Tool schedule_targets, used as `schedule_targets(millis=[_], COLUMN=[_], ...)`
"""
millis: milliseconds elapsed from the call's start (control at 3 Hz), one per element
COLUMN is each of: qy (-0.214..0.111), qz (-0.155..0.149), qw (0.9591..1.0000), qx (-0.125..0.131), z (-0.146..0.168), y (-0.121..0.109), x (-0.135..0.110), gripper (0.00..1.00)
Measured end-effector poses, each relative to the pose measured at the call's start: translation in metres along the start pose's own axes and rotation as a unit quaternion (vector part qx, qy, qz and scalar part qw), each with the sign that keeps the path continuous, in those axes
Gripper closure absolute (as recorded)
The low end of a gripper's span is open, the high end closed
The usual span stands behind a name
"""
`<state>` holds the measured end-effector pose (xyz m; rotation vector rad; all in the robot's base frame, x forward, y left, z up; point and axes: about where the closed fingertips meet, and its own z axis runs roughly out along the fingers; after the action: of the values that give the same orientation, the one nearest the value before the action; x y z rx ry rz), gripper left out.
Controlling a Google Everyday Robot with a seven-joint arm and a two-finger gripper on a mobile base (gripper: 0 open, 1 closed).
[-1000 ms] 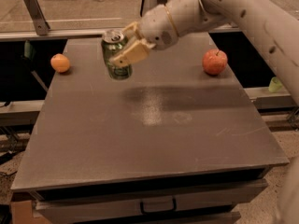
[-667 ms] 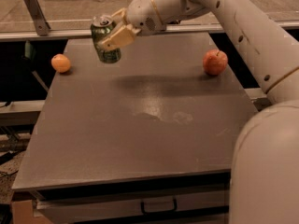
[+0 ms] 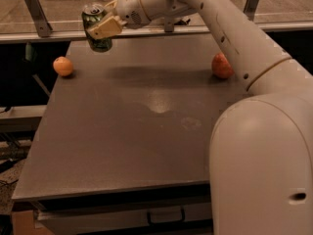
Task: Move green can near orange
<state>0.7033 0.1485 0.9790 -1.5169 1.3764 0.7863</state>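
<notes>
Dim, warm light falls over a wide grey desk [image 3: 146, 146] with a dark drawer handle [image 3: 165, 216] showing under its front edge. Reaching across from the right, the robot's long cream-coloured arm [image 3: 230, 33] ends in a two-fingered hand [image 3: 96, 31] that hangs in the air above the desk's far left corner. That hand is clamped around a small green can [image 3: 94, 12] with a silver top and pull tab. One tan finger [image 3: 105, 27] crosses the front of the can's side, and the can sits a little tilted, its top leaning left. It is clear of the desk, with a soft shadow on the surface below and to its right. A small round orange [image 3: 63, 66] rests on the desk near the left edge, below and to the left of the can and apart from it. Over at the far right a red apple [image 3: 222, 65] sits on the desk, well apart from both. A pale metal rail [image 3: 44, 35] runs along behind the desk.
</notes>
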Motion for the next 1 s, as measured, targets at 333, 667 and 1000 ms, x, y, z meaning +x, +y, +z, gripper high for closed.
schedule_targets(millis=[333, 667, 1000], qy=[0.007, 0.018, 0.018], qz=[0.029, 0.058, 0.07], qw=[0.9992, 0.9975, 0.9966], qx=[0.027, 0.038, 0.04], z=[0.024, 0.05, 0.065], y=[-0.006, -0.001, 0.0], x=[0.016, 0.042, 0.054], gripper=[1.0, 1.0, 1.0])
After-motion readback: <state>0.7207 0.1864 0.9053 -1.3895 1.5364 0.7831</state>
